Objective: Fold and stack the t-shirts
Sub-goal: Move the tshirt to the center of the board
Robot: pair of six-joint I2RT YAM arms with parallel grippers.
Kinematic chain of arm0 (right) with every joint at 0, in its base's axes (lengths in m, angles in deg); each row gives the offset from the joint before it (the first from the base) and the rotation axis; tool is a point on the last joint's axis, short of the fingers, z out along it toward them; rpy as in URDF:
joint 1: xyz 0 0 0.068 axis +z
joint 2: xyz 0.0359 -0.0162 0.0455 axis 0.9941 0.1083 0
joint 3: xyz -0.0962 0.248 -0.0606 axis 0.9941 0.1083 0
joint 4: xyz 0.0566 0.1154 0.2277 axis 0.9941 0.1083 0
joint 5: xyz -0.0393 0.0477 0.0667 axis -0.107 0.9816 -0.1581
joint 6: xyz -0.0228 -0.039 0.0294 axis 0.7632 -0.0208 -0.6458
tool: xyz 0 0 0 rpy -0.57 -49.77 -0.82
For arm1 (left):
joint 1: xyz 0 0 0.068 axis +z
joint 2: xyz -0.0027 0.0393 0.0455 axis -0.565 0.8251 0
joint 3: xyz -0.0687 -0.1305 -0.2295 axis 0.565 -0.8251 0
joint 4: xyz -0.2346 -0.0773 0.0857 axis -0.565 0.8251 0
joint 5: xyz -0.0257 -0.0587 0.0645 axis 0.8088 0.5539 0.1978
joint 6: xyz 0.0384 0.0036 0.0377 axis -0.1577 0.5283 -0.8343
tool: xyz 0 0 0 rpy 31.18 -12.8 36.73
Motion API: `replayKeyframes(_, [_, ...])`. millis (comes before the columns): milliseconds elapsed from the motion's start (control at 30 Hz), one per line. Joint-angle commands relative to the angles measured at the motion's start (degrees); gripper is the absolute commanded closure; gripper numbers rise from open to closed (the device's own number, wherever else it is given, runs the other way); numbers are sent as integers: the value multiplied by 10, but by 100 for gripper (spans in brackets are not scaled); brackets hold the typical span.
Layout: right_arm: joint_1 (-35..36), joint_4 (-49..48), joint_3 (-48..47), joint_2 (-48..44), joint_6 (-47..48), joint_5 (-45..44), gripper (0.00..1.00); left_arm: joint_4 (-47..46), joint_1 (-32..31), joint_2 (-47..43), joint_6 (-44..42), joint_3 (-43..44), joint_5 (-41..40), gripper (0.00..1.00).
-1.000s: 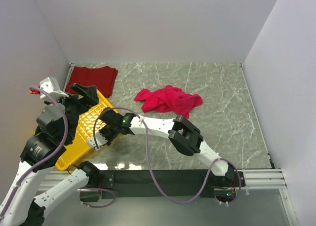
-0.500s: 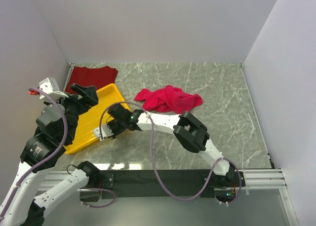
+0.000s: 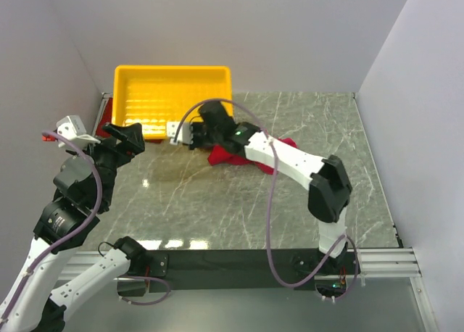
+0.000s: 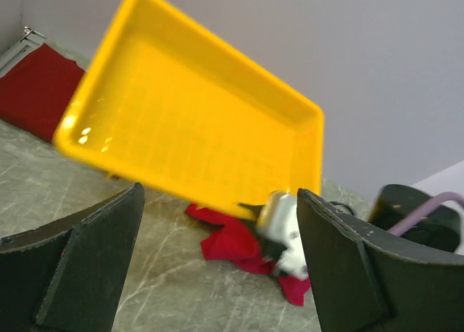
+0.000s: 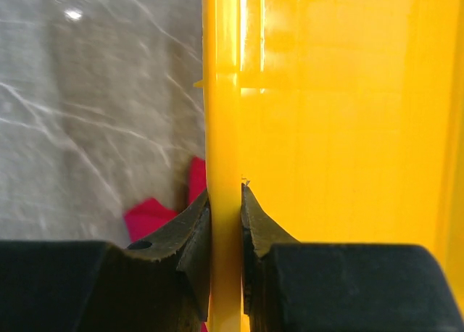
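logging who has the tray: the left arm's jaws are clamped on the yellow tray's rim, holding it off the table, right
Wrong arm: the jaws of the right gripper are clamped on the rim of the yellow tray, holding it off the table. The right wrist view shows the grip; the left gripper is open and empty.

We see our left gripper with jaws spread wide. Between them the yellow tray tilts above the table, spanning ten to two o'clock. The brick red t-shirt lies at nine. The crimson-pink t-shirt sits near six, under the tray's low rim.
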State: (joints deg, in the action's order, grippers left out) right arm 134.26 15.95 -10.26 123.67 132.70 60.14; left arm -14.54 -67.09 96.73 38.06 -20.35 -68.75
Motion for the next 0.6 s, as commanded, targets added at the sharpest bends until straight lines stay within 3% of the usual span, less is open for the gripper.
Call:
replayKeyframes(0, [-34, -2, 26, -58, -30, -30, 100, -40, 2, -13, 2, -4, 9, 9])
replayKeyframes(400, [-229, 15, 200, -218, -203, -71, 100, -69, 2, -9, 14, -36, 21, 9])
replayKeyframes(567, [-281, -30, 292, -261, -319, -205, 100, -91, 3, 3, 24, -53, 34, 9])
